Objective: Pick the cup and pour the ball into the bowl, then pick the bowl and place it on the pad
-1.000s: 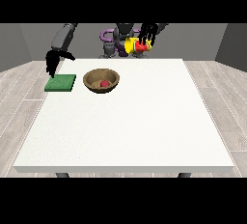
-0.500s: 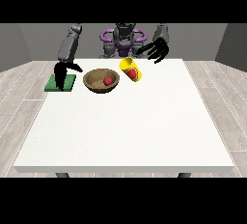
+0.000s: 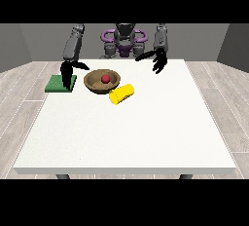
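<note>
Across the middle of the frame, big white table (image 3: 126,132) on dark legs, wood-plank floor round it, grey walls behind. Robot torso at top centre, purple rings at its shoulders.

Upper left of table: green pad (image 3: 57,84), flat, near the left edge. Just right of it, brown bowl (image 3: 102,82), upright, red ball (image 3: 105,78) inside. Yellow cup (image 3: 121,94) lies on its side on the table, just below-right of the bowl, very near the rim; touching or not, cannot tell.

Hand at the view's left (image 3: 67,72) hangs over the pad's right part, fingers pointing down, thumb stuck out towards the bowl; opened out, holds nothing. Contact with the pad unclear.

Hand at the view's right (image 3: 157,60) is up near the table's far edge, upper right of the bowl, fingers spread, empty, well apart from the cup.
</note>
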{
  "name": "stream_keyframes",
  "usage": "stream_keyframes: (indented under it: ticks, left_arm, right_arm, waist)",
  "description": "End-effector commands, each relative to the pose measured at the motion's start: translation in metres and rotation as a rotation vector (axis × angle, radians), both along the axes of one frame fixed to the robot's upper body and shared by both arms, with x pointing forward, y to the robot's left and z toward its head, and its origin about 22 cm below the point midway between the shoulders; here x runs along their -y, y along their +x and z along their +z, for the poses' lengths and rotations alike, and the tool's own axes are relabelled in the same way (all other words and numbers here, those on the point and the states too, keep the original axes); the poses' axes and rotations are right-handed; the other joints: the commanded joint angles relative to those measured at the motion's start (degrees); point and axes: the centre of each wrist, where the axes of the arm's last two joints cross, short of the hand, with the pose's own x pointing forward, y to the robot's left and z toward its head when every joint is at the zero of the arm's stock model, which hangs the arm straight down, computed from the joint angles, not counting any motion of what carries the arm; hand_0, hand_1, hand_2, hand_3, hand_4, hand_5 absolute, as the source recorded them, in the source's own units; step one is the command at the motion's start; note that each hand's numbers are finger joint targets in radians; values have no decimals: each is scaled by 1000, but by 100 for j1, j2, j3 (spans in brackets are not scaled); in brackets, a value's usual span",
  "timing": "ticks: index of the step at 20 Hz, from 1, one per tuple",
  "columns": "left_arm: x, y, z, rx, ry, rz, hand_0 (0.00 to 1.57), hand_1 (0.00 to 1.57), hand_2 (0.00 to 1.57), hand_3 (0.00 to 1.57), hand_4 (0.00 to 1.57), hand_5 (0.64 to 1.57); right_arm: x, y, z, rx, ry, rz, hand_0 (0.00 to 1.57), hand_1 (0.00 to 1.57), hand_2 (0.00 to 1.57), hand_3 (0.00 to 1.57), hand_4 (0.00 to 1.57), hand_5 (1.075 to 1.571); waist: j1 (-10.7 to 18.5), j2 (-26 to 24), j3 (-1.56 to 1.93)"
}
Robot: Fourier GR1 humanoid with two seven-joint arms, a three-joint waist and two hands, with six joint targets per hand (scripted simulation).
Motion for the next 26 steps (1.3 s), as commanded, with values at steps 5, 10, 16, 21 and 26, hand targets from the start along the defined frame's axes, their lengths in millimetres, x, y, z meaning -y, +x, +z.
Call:
stream_keyframes:
  ticks: [5, 10, 16, 21, 26]
  left_arm:
    - [8, 3, 25, 11, -39, -36, 0, 0, 0, 0, 0, 1537]
    - [18, 0, 39, 53, -19, -54, 0, 0, 0, 0, 0, 1554]
    - [20, -5, 55, 114, -8, -119, 0, 0, 0, 0, 0, 1558]
    - [29, -10, 44, 48, -10, -152, 0, 0, 0, 0, 0, 1562]
    - [3, 0, 44, 8, -12, -83, 0, 0, 0, 0, 0, 1564]
  right_arm:
    - [-14, -12, -36, -23, 24, -18, 0, 0, 0, 0, 93, 1540]
    - [5, -12, -35, -43, 52, -9, 0, 0, 0, 0, 258, 1549]
    - [-12, -12, -41, 13, 99, -87, 0, 0, 0, 0, 151, 1525]
    - [-28, -13, -45, -21, 138, -63, 0, 0, 0, 0, 244, 1532]
    - [-34, 8, -20, -45, 157, -50, 0, 0, 0, 0, 347, 1546]
  waist:
    - [140, -3, 13]
    - [213, 301, 14]
    - [651, 573, 14]
    - [772, 251, 10]
    - [439, -10, 10]
